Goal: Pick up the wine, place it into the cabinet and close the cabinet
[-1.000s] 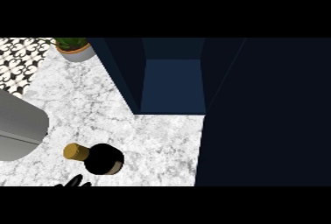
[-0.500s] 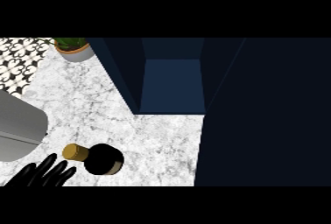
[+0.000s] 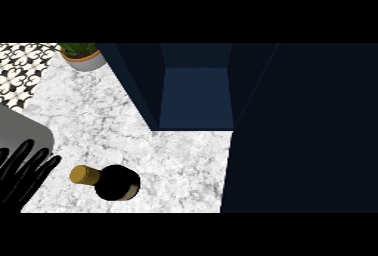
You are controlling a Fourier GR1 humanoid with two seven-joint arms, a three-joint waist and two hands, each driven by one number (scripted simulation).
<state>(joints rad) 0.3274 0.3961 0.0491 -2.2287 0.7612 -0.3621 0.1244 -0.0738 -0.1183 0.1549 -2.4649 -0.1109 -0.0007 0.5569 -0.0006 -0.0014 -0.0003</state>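
Head view: the dark glass wine bottle with a gold cap (image 3: 117,182) sits on the white marble worktop (image 3: 111,115), in front of the open dark-blue cabinet (image 3: 196,95). Just left of the bottle and not touching it, the black left robot hand (image 3: 21,177) has its fingers straight, spread and empty.

The left hand (image 3: 20,175) is cut by the view's left and lower edges; only its straight fingers show. The wine bottle (image 3: 118,183) is seen from above, so most of its side is hidden. The potted plant (image 3: 80,53) and the cabinet (image 3: 196,95) are cut by the upper edge. The grey object (image 3: 18,131) at the left edge shows only in part
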